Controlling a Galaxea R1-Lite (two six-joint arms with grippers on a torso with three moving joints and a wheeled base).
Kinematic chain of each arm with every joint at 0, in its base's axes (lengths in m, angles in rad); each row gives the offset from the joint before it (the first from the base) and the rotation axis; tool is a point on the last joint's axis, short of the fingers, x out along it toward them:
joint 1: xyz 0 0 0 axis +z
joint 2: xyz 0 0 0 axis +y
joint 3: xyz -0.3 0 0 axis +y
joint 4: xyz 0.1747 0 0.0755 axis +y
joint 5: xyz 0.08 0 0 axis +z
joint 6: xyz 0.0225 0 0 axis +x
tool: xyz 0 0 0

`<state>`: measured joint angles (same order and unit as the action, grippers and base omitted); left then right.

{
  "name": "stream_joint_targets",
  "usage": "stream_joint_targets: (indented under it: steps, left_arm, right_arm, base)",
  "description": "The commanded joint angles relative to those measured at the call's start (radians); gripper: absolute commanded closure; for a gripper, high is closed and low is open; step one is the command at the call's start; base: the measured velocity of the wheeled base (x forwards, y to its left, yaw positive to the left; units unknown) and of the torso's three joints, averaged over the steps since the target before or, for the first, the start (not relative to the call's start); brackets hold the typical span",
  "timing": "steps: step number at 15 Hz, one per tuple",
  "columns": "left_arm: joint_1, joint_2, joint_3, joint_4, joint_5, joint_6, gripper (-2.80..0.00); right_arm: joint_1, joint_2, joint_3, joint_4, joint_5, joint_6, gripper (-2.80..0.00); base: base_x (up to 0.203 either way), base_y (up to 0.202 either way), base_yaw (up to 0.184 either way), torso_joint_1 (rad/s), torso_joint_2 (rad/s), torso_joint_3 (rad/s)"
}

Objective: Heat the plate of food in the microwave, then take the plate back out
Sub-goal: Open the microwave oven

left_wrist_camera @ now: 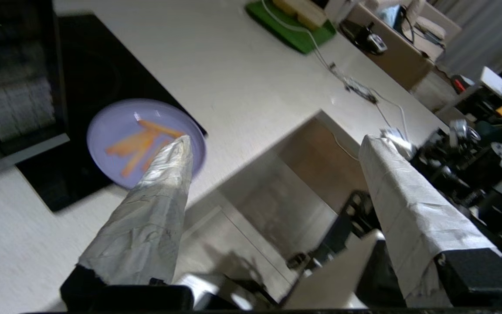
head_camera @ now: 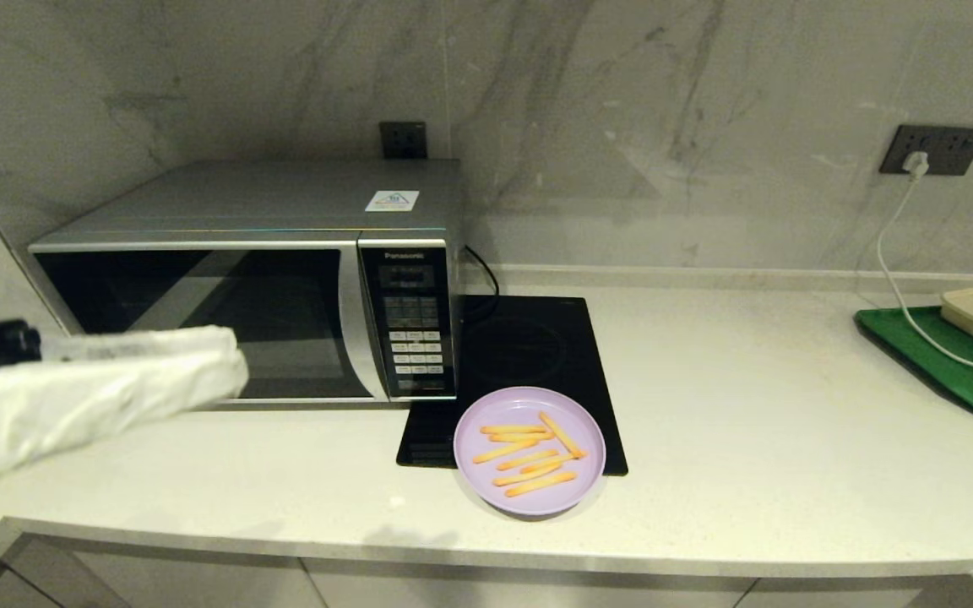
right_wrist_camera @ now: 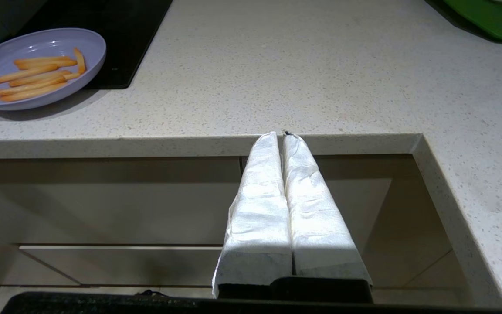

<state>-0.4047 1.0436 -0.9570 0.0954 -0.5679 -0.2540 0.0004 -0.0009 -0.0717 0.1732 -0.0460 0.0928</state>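
since the plate of food (head_camera: 529,450) is sitting half on the black hob (head_camera: 529,355) just beside the closed microwave (head_camera: 250,287), i'm guessing it's light, stiff plastic with loose fries, so pinching the rim level seems best. left end effector (head_camera: 229,363) is hanging spread apart near the door; right end effector (right_wrist_camera: 282,137) is pressed together below the desk (head_camera: 748,405) edge.

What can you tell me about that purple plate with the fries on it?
The plate of food is a round, shallow lilac dish, plastic by its look, holding about seven thin orange-yellow fries lying loosely across its middle. It sits flat, partly on the black hob and partly on the pale counter, just right of the microwave's front corner. Neither gripper touches it.
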Motion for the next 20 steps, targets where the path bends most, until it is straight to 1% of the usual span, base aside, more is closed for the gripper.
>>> stream_joint_targets:
  steps: [1, 2, 3, 4, 5, 6, 7, 10, 12, 14, 17, 20]
  left_arm:
    - [0.075, 0.155, -0.160, 0.034, -0.012, 0.078, -2.80]
    - [0.145, 0.191, -0.173, 0.055, -0.024, 0.183, -2.80]
    - [0.226, 0.230, -0.148, 0.070, -0.072, 0.293, -2.80]
    - [0.292, 0.265, -0.110, 0.078, -0.175, 0.350, -2.80]
    - [0.337, 0.302, -0.071, 0.079, -0.281, 0.379, -2.80]
    - [0.371, 0.338, -0.028, 0.051, -0.364, 0.396, -2.80]
    - [0.397, 0.377, 0.001, -0.015, -0.419, 0.401, -2.80]
    - [0.430, 0.528, 0.080, -0.204, -0.510, 0.404, -2.80]
    - [0.436, 0.635, 0.095, -0.279, -0.578, 0.404, -2.80]
    - [0.441, 0.742, 0.089, -0.371, -0.608, 0.404, -2.80]
    - [0.442, 0.858, 0.059, -0.520, -0.615, 0.395, -2.80]
    - [0.436, 0.893, 0.020, -0.531, -0.608, 0.396, -2.80]
  right_arm:
    - [0.000, 0.001, 0.000, 0.002, 0.000, 0.001, 0.00]
    - [0.001, 0.001, 0.000, 0.002, 0.000, 0.001, 0.00]
    - [0.000, 0.001, 0.000, 0.002, 0.000, 0.001, 0.00]
    - [0.000, 0.001, 0.000, 0.002, 0.000, 0.001, 0.00]
    - [0.000, 0.001, 0.000, 0.002, 0.000, 0.001, 0.00]
    - [0.000, 0.001, 0.000, 0.002, 0.000, 0.001, 0.00]
    - [0.000, 0.001, 0.000, 0.002, 0.000, 0.001, 0.00]
    - [0.000, 0.001, 0.000, 0.002, 0.000, 0.001, 0.00]
    - [0.001, 0.001, 0.000, 0.002, 0.000, 0.001, 0.00]
    - [0.000, 0.001, 0.000, 0.002, 0.000, 0.000, 0.00]
    - [0.000, 0.001, 0.000, 0.002, 0.000, 0.001, 0.00]
    - [0.001, 0.001, 0.000, 0.002, 0.000, 0.001, 0.00]
  base:
    - [0.000, 0.000, 0.000, 0.000, 0.00, 0.000]
    - [0.000, 0.000, 0.000, 0.000, 0.00, 0.000]
    - [0.000, 0.000, 0.000, 0.000, 0.00, 0.000]
    - [0.000, 0.000, 0.000, 0.000, 0.00, 0.000]
    - [0.000, 0.000, 0.000, 0.000, 0.00, 0.000]
    - [0.000, 0.000, 0.000, 0.000, 0.00, 0.000]
    - [0.000, 0.000, 0.000, 0.000, 0.00, 0.000]
    - [0.000, 0.000, 0.000, 0.000, 0.00, 0.000]
    - [0.000, 0.000, 0.000, 0.000, 0.00, 0.000]
    - [0.000, 0.000, 0.000, 0.000, 0.00, 0.000]
    - [0.000, 0.000, 0.000, 0.000, 0.00, 0.000]
    - [0.000, 0.000, 0.000, 0.000, 0.00, 0.000]
